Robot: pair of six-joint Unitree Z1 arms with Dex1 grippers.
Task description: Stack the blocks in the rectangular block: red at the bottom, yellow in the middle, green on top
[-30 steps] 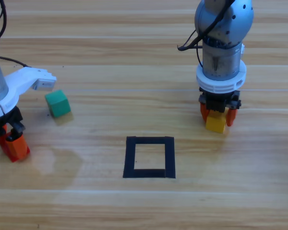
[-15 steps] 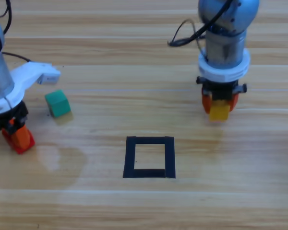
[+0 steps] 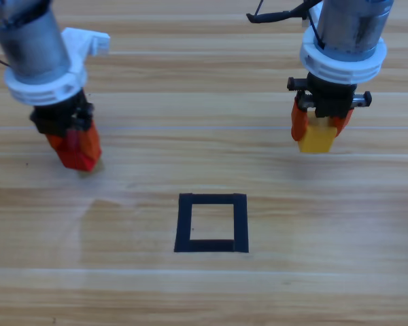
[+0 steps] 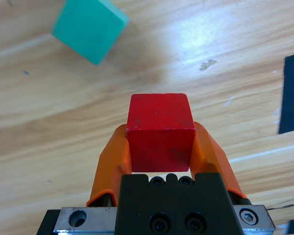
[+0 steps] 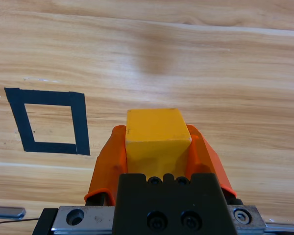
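bg: wooden table (image 3: 190,88) | light planks, horiz. grain | faint glossy patch nr front-left

The left gripper (image 4: 160,147) has its two orange jaws closed on the red cube (image 4: 159,131), holding it clear above the wooden table (image 4: 49,127). The teal-green cube (image 4: 89,29) lies on the wood further off, and a piece of the black tape outline (image 4: 290,93) shows at the right edge
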